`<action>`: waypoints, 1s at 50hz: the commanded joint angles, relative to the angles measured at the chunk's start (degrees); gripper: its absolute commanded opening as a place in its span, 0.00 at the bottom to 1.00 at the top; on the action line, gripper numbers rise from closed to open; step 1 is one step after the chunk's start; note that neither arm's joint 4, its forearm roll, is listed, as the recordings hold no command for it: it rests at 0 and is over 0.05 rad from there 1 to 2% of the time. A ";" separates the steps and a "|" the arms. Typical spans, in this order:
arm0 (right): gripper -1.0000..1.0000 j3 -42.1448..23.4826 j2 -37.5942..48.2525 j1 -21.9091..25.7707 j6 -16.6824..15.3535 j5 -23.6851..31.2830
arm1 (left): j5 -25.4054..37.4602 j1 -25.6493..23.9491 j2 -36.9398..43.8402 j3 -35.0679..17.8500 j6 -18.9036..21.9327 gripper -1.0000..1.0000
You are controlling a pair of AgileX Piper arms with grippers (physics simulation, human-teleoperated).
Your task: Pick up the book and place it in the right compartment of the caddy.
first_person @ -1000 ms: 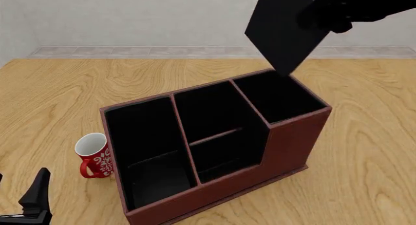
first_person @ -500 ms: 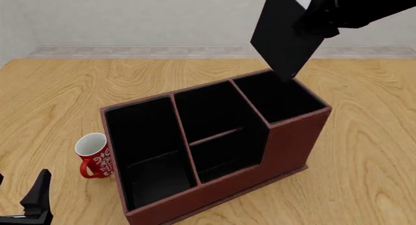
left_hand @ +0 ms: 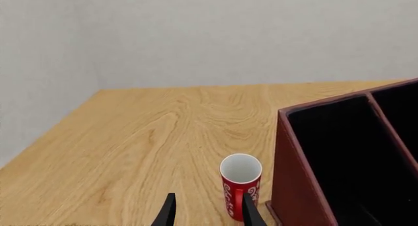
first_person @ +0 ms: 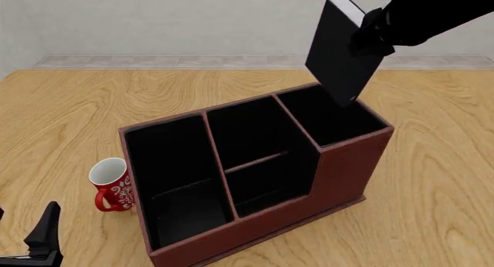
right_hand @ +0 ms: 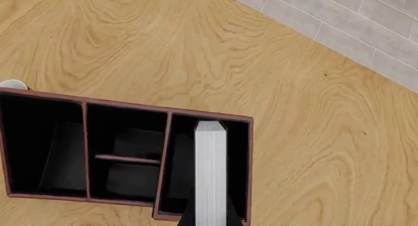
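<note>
Black book, front view: the book (first_person: 339,50) hangs tilted above the right compartment (first_person: 334,114) of the caddy (first_person: 339,174), clamped by the right gripper (first_person: 369,33).
Left wrist view: left gripper (left_hand: 207,212) fingers parted, empty, near red mug (left_hand: 240,184).
Right wrist view: page edge over that compartment.

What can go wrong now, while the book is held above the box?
1. The book hangs tilted over the right compartment, so its lower corner could catch on the back wall of the box.
2. From the right wrist camera the book nearly spans the compartment, leaving little margin.
3. The right gripper holds only the top edge; the book might swing.
</note>
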 commanded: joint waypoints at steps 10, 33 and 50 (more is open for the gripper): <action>0.00 1.05 0.40 -0.45 1.70 0.00 | 0.33 0.34 0.00 0.07 0.19 1.00; 0.00 1.76 1.29 -0.32 2.14 -0.03 | 0.67 0.46 0.00 0.07 0.61 1.00; 0.00 3.78 2.36 0.34 2.57 -0.76 | 1.00 0.67 0.00 0.07 0.87 1.00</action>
